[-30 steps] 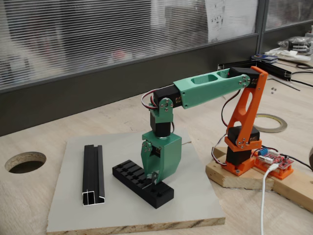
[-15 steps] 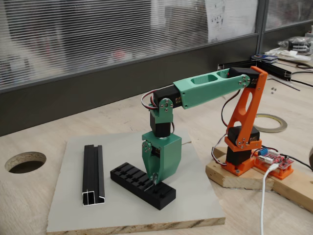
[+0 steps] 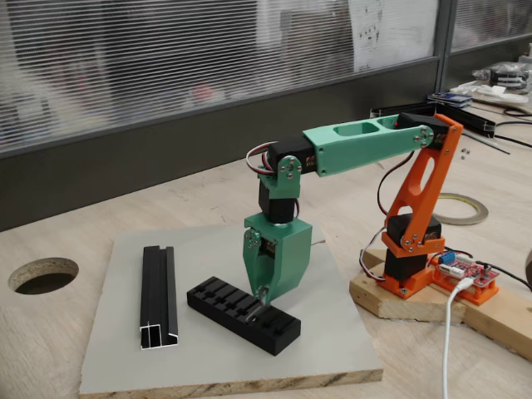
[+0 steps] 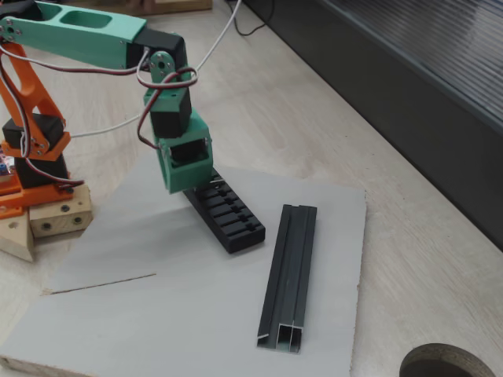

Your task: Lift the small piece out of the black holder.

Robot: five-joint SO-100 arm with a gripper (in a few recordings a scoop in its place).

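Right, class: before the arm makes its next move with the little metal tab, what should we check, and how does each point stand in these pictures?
1. Gripper over the black holder: ok; its tips sit just above the slotted top, toward the right end in this fixed view.
2. Metal tab gripped: cannot tell; a small grey bit shows at the tips, too tiny to judge.
3. Tab free of its slot: cannot tell; the gap is too fine.
4. Holder flat on the grey board: ok.
5. Black rail out of the way: ok; it lies apart from the holder.
6. Cables away from the board: ok.
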